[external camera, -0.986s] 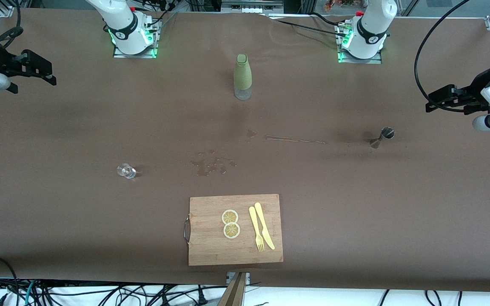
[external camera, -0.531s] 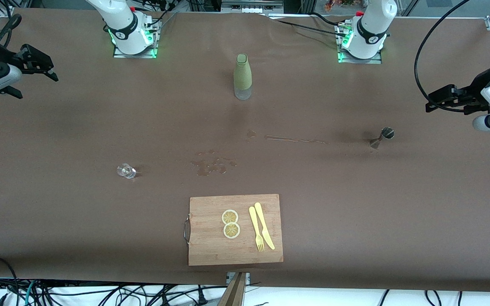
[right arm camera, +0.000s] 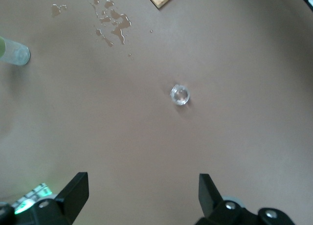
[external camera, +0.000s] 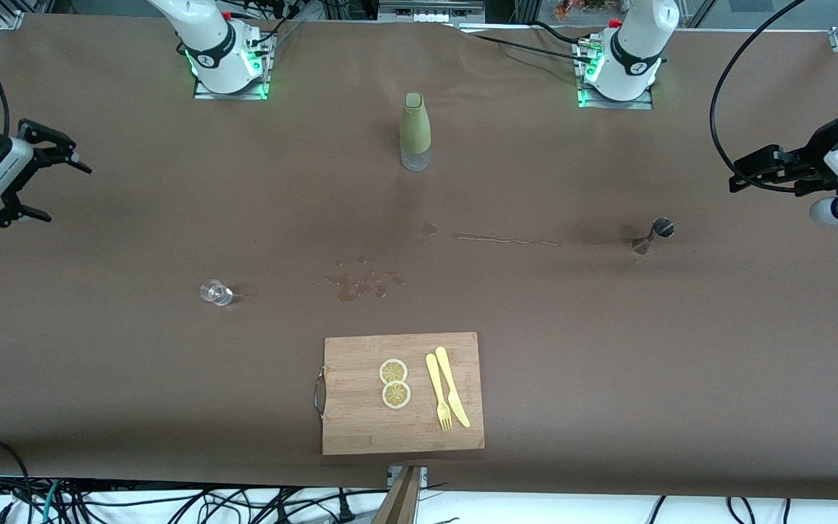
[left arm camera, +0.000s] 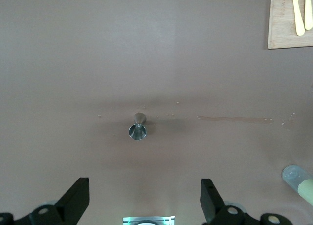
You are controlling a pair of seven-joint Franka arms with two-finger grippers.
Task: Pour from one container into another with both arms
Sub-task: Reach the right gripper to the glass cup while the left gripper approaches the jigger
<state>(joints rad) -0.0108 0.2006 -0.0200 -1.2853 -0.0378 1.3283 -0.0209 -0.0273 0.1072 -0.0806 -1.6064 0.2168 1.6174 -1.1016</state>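
A small steel jigger [external camera: 655, 234] stands on the brown table toward the left arm's end; it also shows in the left wrist view as the jigger [left arm camera: 138, 129]. A small clear glass [external camera: 216, 292] stands toward the right arm's end, and the right wrist view shows this glass [right arm camera: 180, 95] too. My left gripper [external camera: 733, 178] hangs open and empty over the table's edge, apart from the jigger. In its own wrist view the left gripper [left arm camera: 144, 200] holds nothing. My right gripper [external camera: 70, 195] hangs open and empty over its end of the table, as the right gripper [right arm camera: 142, 191] shows in its wrist view.
A green-sleeved bottle [external camera: 416, 131] stands between the two arm bases. Spilled water [external camera: 364, 284] lies mid-table. Nearest the front camera lies a wooden cutting board [external camera: 361, 429] with two lemon slices [external camera: 394, 383], a yellow fork [external camera: 437, 393] and a yellow knife [external camera: 452, 386].
The right gripper has swung lower in the front view and turned its fingers toward the table's middle. The left arm has hardly moved. Both grippers stay open.
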